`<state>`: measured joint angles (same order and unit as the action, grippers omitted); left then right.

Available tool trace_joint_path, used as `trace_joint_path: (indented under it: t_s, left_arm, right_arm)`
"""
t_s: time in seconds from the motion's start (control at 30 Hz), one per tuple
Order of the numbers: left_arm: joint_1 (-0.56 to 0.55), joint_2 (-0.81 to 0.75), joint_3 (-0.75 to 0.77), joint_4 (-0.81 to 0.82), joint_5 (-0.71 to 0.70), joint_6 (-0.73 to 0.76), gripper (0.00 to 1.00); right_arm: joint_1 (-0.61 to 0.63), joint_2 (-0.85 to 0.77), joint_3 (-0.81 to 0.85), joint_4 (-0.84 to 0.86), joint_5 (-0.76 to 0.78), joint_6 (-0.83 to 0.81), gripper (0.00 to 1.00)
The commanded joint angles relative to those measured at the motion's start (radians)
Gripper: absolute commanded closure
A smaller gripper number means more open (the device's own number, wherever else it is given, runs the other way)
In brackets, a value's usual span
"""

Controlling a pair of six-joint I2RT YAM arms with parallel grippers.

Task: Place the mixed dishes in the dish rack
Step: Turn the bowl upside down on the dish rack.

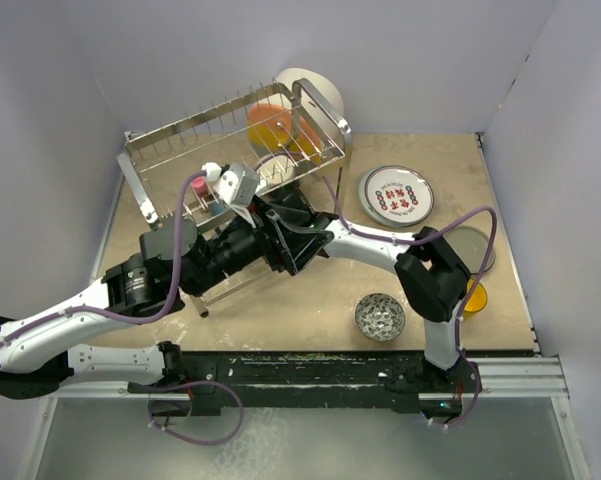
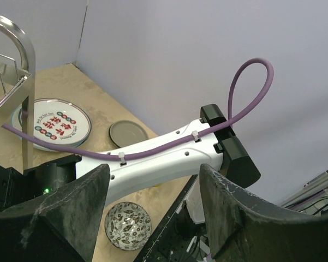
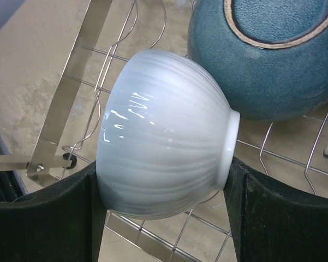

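Over the dish rack (image 3: 71,103) wires, right claw (image 3: 164,218) pinches the white bowl (image 3: 164,142) on its side, foot rightward, dark blue bowl (image 3: 273,60) just beyond; left claw (image 2: 153,213) spread, empty, farther off.

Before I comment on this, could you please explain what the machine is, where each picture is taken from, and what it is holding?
These are two robot arms bolted at the near edge of a table. The overhead picture looks down from above and behind them; the other two come from cameras on each wrist.

The right gripper holds a white ribbed bowl between its two dark fingers, over the wires of the chrome dish rack, beside a dark blue bowl already in it. The left gripper is open and empty.

On the table lie a red-lettered white plate, a grey plate and a small grey-patterned bowl. Orange dishes stand in the rack.
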<state>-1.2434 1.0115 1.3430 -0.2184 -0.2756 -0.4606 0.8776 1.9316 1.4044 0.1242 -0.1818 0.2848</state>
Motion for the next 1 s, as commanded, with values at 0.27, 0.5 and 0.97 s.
trace_joint_path:
  t_s: [0.27,0.5,0.97]
  left_arm:
    - [0.004,-0.036,-0.015,0.028,-0.010,0.002,0.30]
    - [0.004,-0.042,-0.012,0.021,-0.010,0.004,0.30]
    - [0.004,-0.053,-0.010,0.010,-0.012,0.002,0.30]
  right_arm:
    - [0.115,-0.031,0.087,0.029,0.251,-0.292,0.63]
    - [0.186,-0.030,0.074,0.056,0.380,-0.459,0.57]
    - [0.272,0.008,0.080,0.066,0.463,-0.561,0.45]
